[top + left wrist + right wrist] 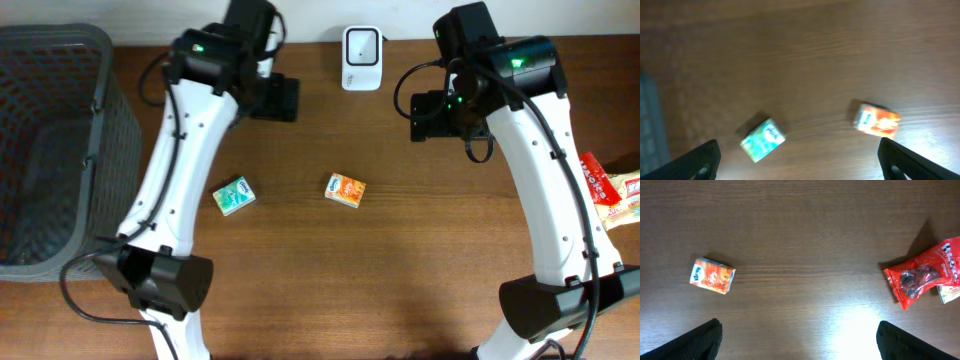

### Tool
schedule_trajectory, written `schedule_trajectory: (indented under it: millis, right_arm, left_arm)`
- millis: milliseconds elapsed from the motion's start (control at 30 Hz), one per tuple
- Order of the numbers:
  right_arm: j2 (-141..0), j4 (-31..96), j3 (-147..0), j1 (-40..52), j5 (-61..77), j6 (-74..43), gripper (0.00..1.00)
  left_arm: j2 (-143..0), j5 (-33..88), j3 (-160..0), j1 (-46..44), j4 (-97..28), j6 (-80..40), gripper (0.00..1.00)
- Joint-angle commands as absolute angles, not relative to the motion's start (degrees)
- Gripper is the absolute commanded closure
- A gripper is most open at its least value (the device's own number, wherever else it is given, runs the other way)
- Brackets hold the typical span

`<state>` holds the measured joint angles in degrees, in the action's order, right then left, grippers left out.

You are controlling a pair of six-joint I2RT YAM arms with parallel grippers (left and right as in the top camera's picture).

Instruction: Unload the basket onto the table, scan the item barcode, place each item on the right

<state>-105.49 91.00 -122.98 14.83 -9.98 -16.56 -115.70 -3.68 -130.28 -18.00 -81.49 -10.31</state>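
The wooden desk (400,260) carried a white scanner (361,57) at its far edge. Near the middle lay an orange carton (345,190). A green-and-white carton (234,196) lay apart from it, nearer the left edge. The left pincer (800,165) and right pincer (797,342) stood spread, gripping nothing.

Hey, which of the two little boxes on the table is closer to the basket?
The green box. It lies on the overhead view's left side, nearer the grey basket, while the orange box sits mid-table.
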Motion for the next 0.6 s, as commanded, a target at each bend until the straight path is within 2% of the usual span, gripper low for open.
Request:
schedule_trajectory:
  millis: [0, 133, 300, 400, 567]
  right_arm:
    - [-105.7, 88.6, -122.8, 14.9, -4.5, -17.6, 0.02]
    - [-105.9, 80.2, -122.8, 14.9, -1.8, -17.3, 0.02]
    - [-112.1, 81.4, -122.2, 15.8, 8.9, -9.3, 0.01]
    - [-118.3, 80.8, -119.9, 16.9, 9.3, -7.4, 0.01]
    - [-126.6, 81.3, -119.5, 17.0, 21.1, 6.2, 0.00]
  left_arm:
    - [-116.0, -5.4, -130.3, -13.9, -83.4, -11.4, 0.01]
    - [-116.8, -5.4, -130.3, -12.5, -86.0, -13.5, 0.01]
    - [-116.9, -5.4, -130.3, -12.7, -85.7, -13.5, 0.01]
    - [-116.9, -5.4, -130.3, -12.7, -84.9, -13.4, 0.01]
    - [-116.9, -5.4, -130.3, -12.7, -84.9, -13.4, 0.01]
